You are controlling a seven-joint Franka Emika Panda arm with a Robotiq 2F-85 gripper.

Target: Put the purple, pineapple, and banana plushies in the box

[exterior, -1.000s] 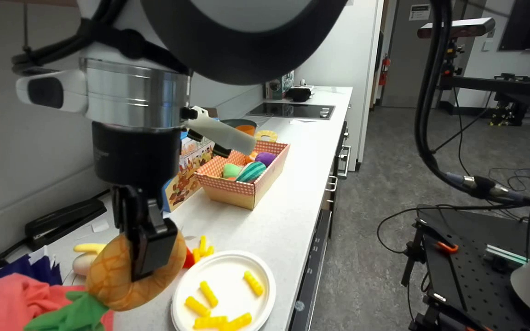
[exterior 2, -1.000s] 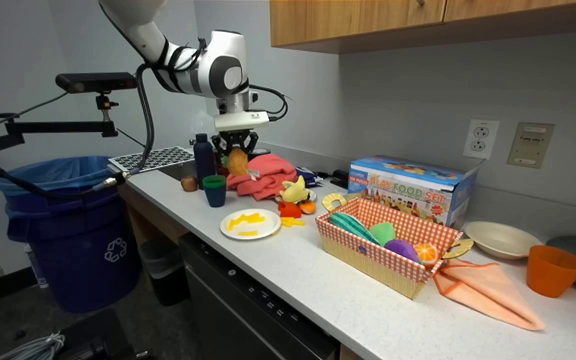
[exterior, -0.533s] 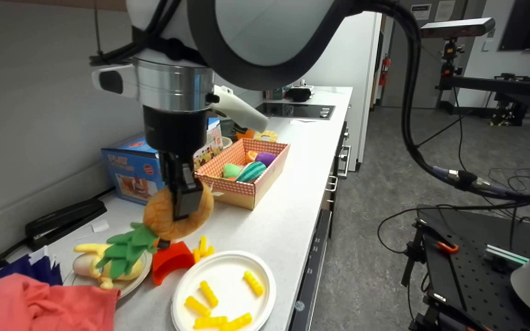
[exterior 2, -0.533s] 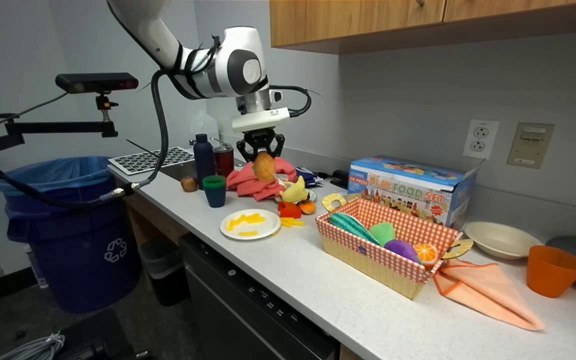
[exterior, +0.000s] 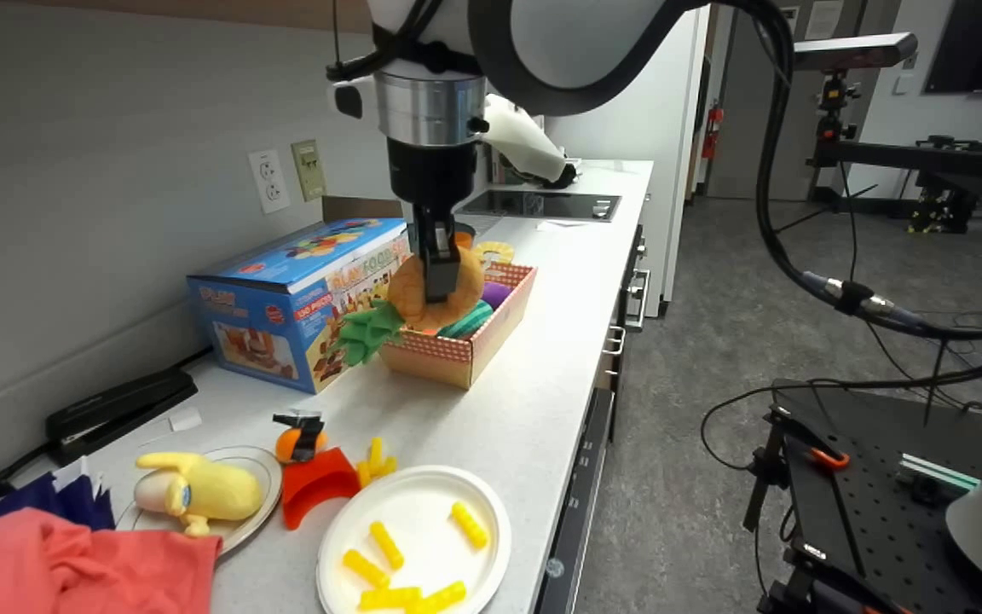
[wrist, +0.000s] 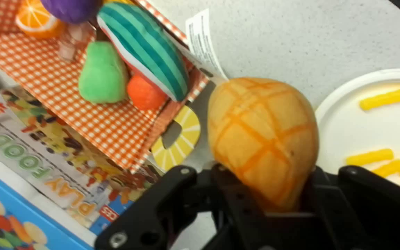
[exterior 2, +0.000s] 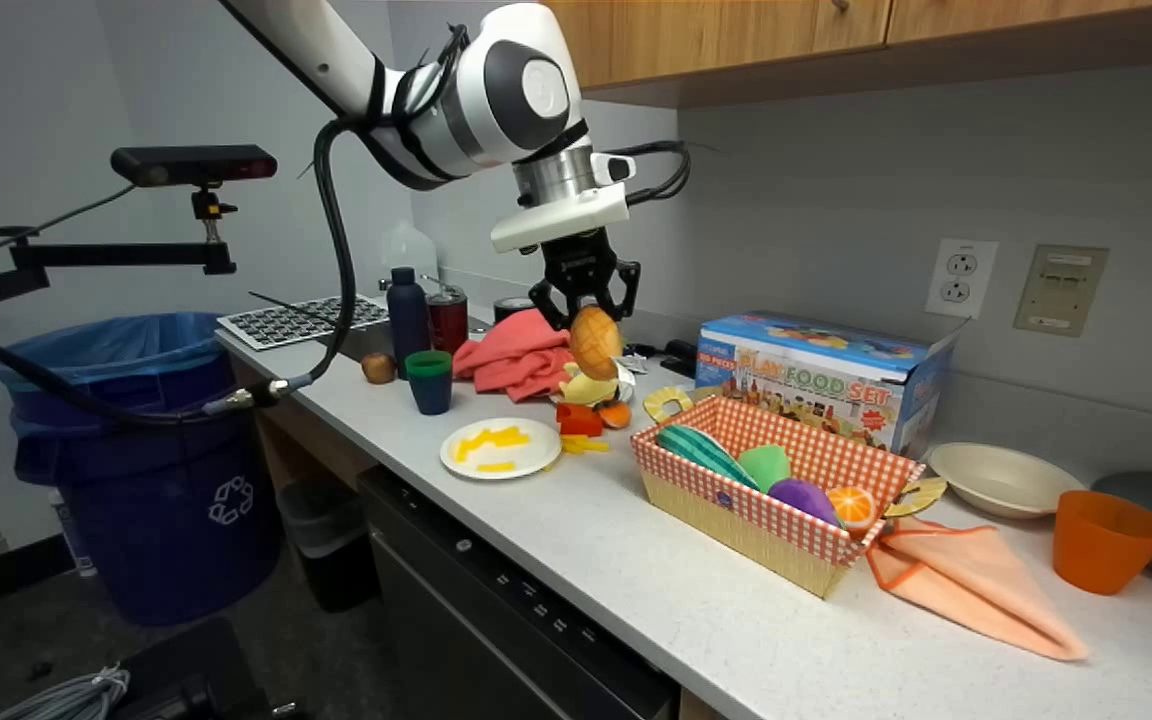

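While it's gripped, the pineapple (exterior 2: 596, 345) has neared the basket (exterior 2: 736, 530).

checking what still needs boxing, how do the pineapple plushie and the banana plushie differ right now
Look: the pineapple plushie is orange with crisscross lines and a green crown; the banana plushie is yellow. State: the pineapple plushie is held in the air by the gripper; the banana plushie lies on a plate. Shared: neither is in the checkered box.
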